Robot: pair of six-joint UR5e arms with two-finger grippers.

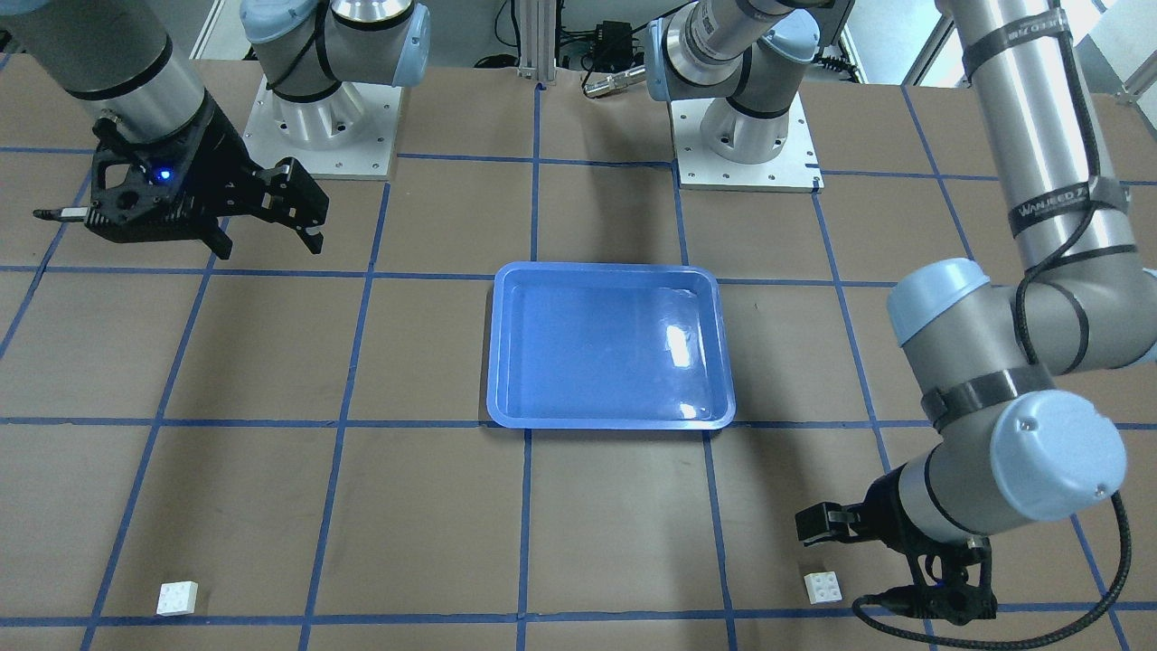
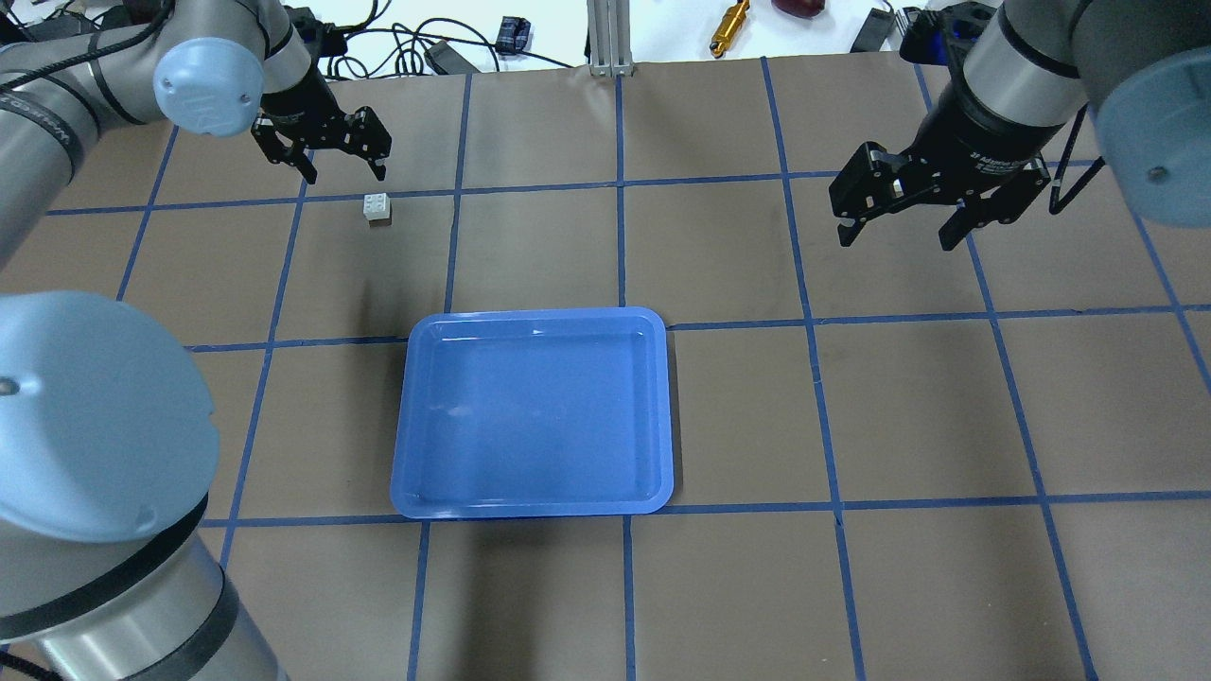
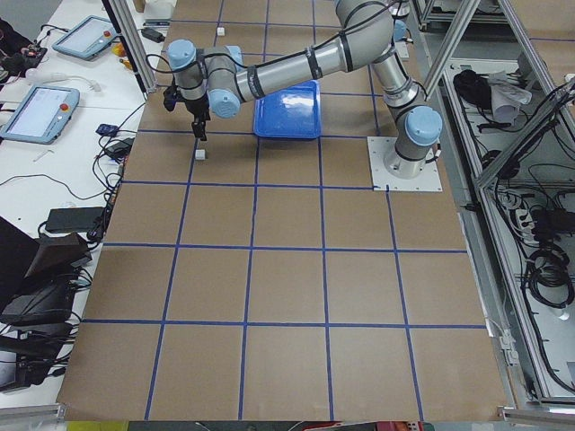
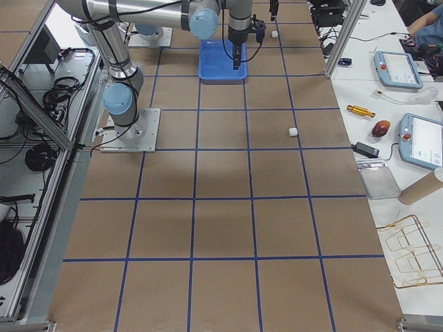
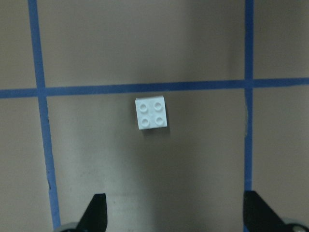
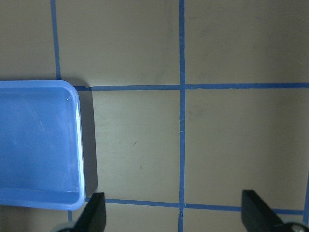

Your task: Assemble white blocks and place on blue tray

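The blue tray (image 1: pixel 597 353) lies empty in the middle of the table and also shows in the overhead view (image 2: pixel 535 416). One white block (image 2: pixel 377 207) sits studs up on the table, just beside and below my open left gripper (image 2: pixel 345 175). In the left wrist view the block (image 5: pixel 152 114) lies ahead of the spread fingertips (image 5: pixel 96 212), apart from them. The other white block (image 1: pixel 177 598) lies far off near the operators' edge. My right gripper (image 2: pixel 897 236) is open and empty, hovering beside the tray (image 6: pixel 38 145).
Blue tape lines divide the brown table into squares. The two arm bases (image 1: pixel 318 127) (image 1: pixel 746 136) stand at the robot's side. Cables and a brass tool (image 2: pixel 728 24) lie beyond the far table edge.
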